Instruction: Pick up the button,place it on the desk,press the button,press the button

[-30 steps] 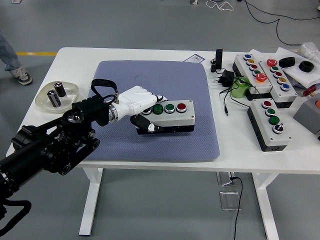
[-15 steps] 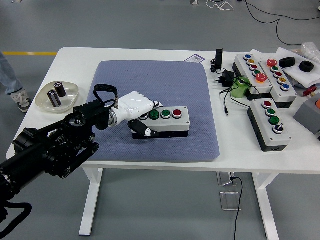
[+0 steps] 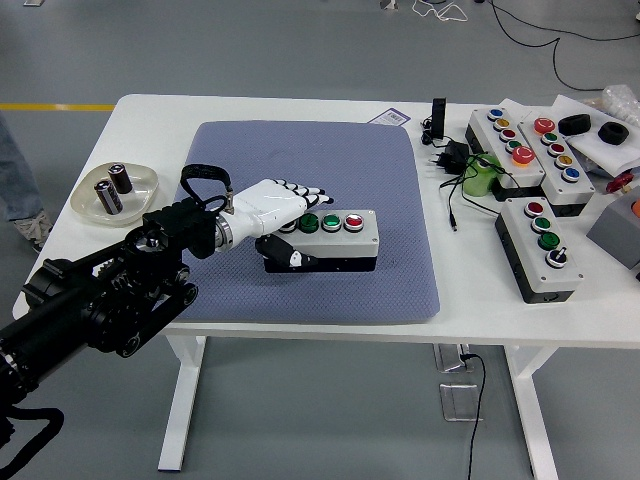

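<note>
bright, even overhead light | soft shadows | sharp focus

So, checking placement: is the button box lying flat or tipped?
Flat: the button box sits level on the grey mat, buttons facing up.

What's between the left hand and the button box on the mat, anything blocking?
Nothing visible. The left hand is already on the button box, fingers draped over its left end, thumb at the front side. The box sits on the grey mat, nothing else near it.
</note>
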